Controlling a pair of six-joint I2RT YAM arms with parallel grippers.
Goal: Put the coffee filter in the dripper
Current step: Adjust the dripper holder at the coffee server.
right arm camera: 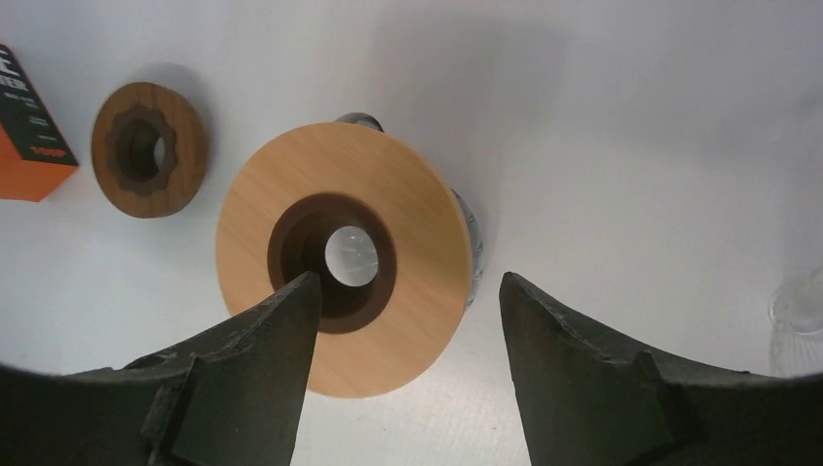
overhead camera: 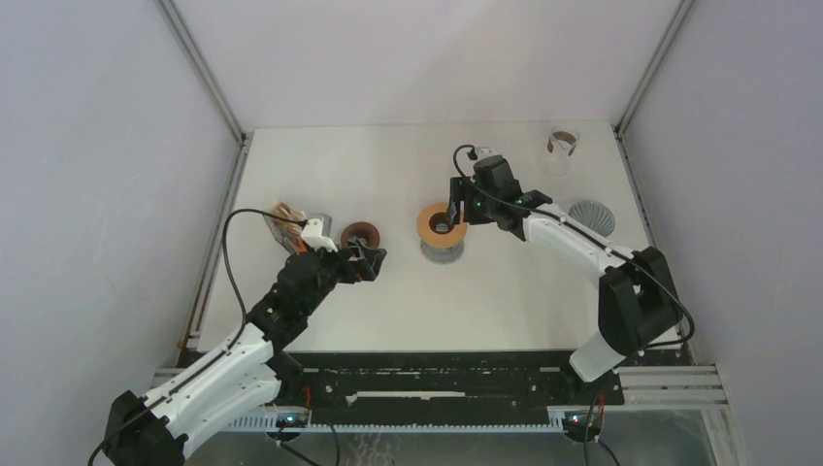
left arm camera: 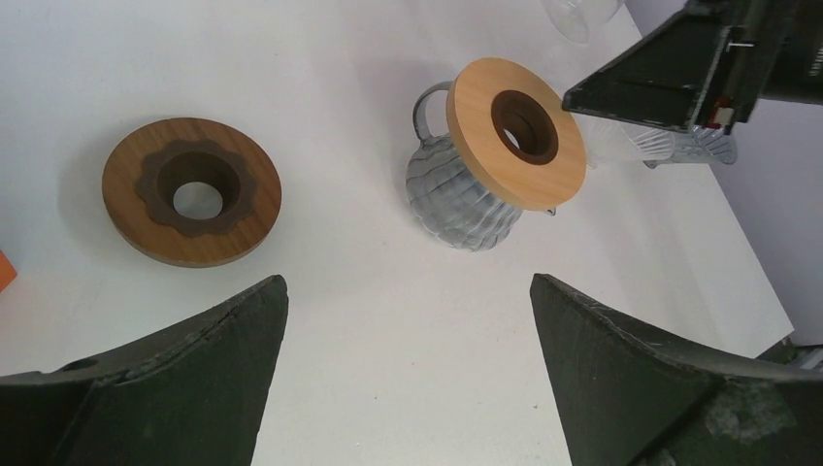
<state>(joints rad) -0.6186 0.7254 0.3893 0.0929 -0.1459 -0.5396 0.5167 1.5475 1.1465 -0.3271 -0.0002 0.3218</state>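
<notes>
A ribbed clear glass dripper (overhead camera: 592, 216) lies on the table at the right; it also shows in the left wrist view (left arm camera: 679, 146). No loose coffee filter shows. A light wooden collar (overhead camera: 442, 223) sits on a ribbed glass vessel (left arm camera: 466, 204) at mid-table. My right gripper (overhead camera: 456, 207) is open and empty just above the collar's (right arm camera: 340, 252) right side, one finger (right arm camera: 252, 359) overlapping its rim. My left gripper (overhead camera: 372, 260) is open and empty over bare table (left arm camera: 408, 291), beside a dark wooden collar (overhead camera: 360, 234).
An orange and black box (overhead camera: 289, 221) lies left of the dark collar (left arm camera: 191, 189); it also shows in the right wrist view (right arm camera: 29, 136). A clear glass cup (overhead camera: 560, 148) with brown contents stands at the back right. Enclosure walls flank the table.
</notes>
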